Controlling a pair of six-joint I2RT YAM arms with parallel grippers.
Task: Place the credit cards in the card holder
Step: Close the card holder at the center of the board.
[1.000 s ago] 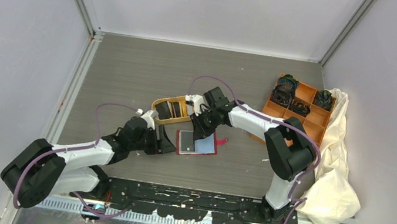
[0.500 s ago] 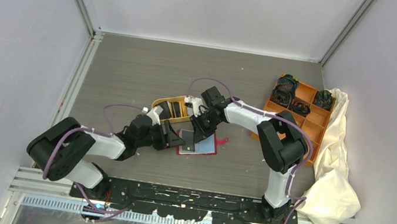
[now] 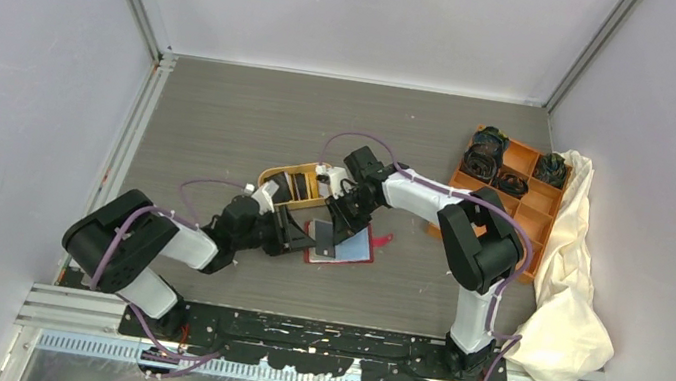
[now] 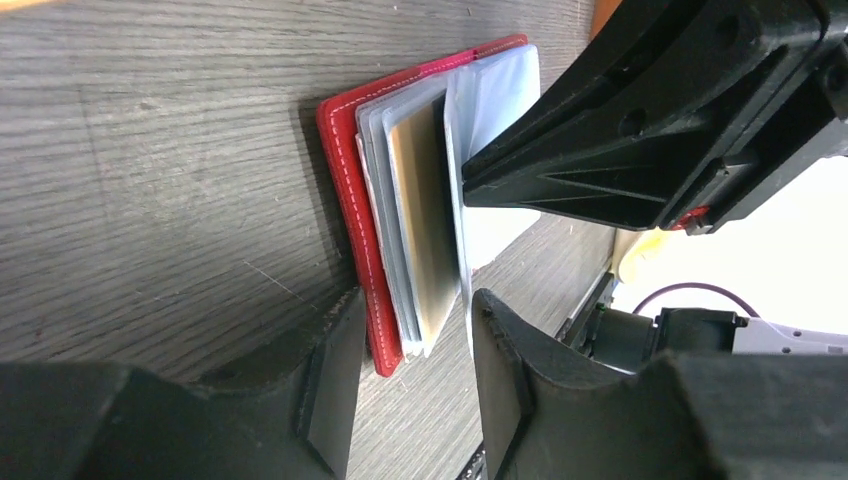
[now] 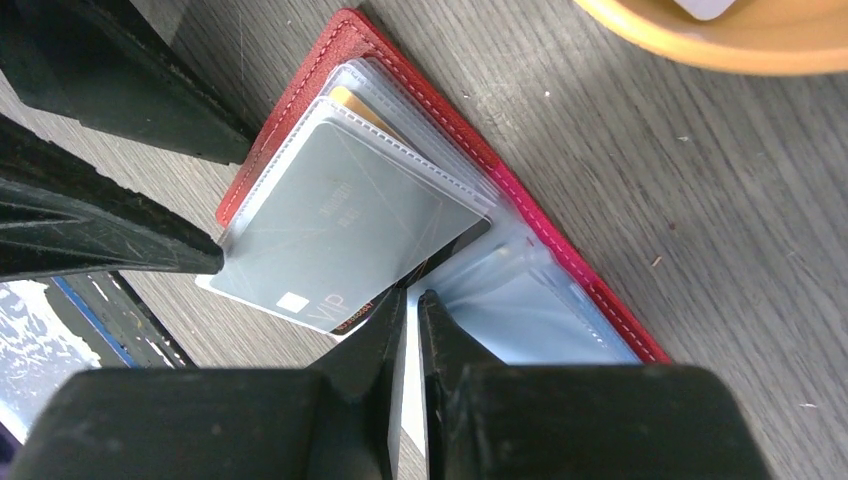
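Our right tool is almost shut. Its two tips pinch a thin clear page of the card holder and hold it up off the rest. We think it is a page and not a card, as it looks pale and see-through.

Our left tool is about half open and has hold of nothing. It is turned on its side. One finger is low by the tabletop, just beside the red cover, and the other is above the stack of pages. The near end of the stack sits in the gap between them.

The card holder lies open and flat on the tabletop, right between the two tools. In the top view it is longer from left to right, and the left tool comes at its left end, pointing along that long side. A grey card is in the top pocket and a gold card shows under it.

More dark credit cards lie in the orange oval tray, just behind the holder and to its left. The left tool sits just in front of the tray and is free to go, while the right one is busy with the page. We think the next card has to slide in flat under the lifted page, along the long side — so the page must be up and the holder must not slip.
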